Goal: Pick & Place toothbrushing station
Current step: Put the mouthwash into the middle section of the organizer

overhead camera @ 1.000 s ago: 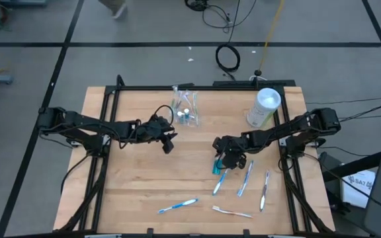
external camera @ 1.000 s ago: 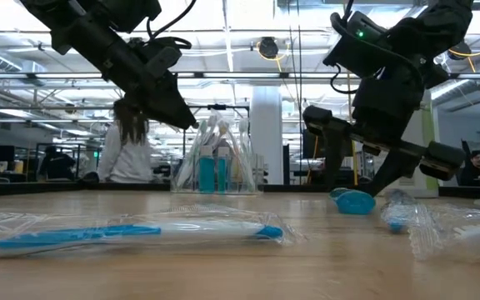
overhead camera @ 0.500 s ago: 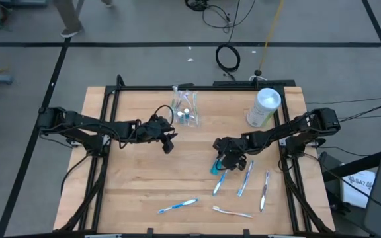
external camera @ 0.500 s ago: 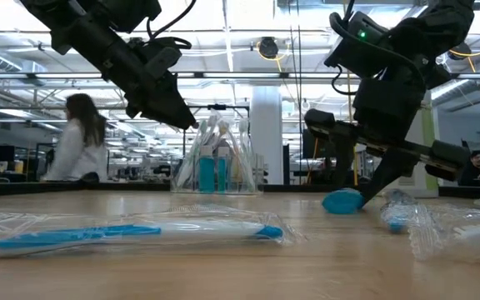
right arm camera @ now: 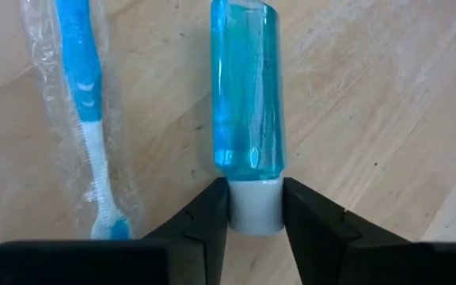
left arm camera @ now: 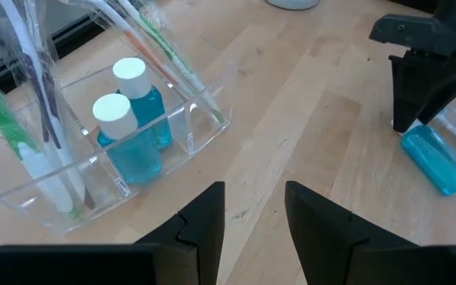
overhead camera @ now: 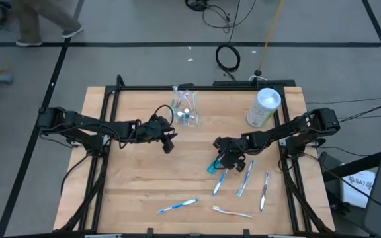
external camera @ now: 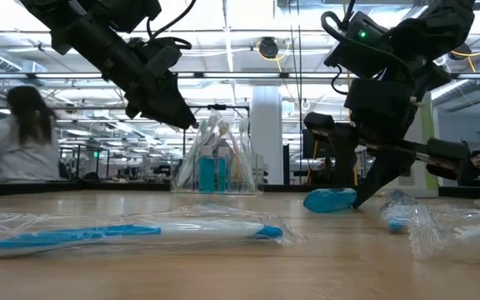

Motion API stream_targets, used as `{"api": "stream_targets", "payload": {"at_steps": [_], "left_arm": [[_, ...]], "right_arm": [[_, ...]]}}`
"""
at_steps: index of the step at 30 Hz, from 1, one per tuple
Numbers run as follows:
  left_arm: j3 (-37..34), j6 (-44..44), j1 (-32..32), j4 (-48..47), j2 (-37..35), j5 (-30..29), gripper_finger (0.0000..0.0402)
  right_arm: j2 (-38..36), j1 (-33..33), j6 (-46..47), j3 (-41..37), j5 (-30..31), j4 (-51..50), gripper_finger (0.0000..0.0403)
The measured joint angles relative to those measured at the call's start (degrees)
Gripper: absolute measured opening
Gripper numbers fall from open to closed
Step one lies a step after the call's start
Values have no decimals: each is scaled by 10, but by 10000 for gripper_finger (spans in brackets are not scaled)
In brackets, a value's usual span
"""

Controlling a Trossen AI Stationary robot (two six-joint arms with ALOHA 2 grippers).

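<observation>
Right tool [right arm camera: 255,207] gripping teal tube [right arm camera: 247,91] by its white cap, tube lying flat on the surface [overhead camera: 137,178], pointing straight away from the fingers, wrapped toothbrush [right arm camera: 89,119] parallel alongside, its ends cut off, left tool [left arm camera: 253,207] partly open, empty

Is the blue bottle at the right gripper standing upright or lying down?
Lying down. The blue bottle rests on its side on the table, the right gripper clamped on its white cap.

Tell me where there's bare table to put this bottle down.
Bare wood lies between the clear organizer and the wrapped toothbrushes, and along the left side. It is crowded front right, where the right gripper pinches the teal bottle.
</observation>
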Motion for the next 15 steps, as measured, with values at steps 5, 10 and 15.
{"api": "stream_targets", "payload": {"at_steps": [5, 10, 15], "left_arm": [[0, -106, 0, 10, 0, 0, 141], [0, -130, 0, 14, 0, 43, 141], [0, -96, 0, 39, 0, 97, 141]], "right_arm": [[-3, 10, -71, -1, 55, 75, 97], [-3, 29, -205, -1, 153, 182, 104], [-4, 43, -291, -1, 202, 244, 102]]}}
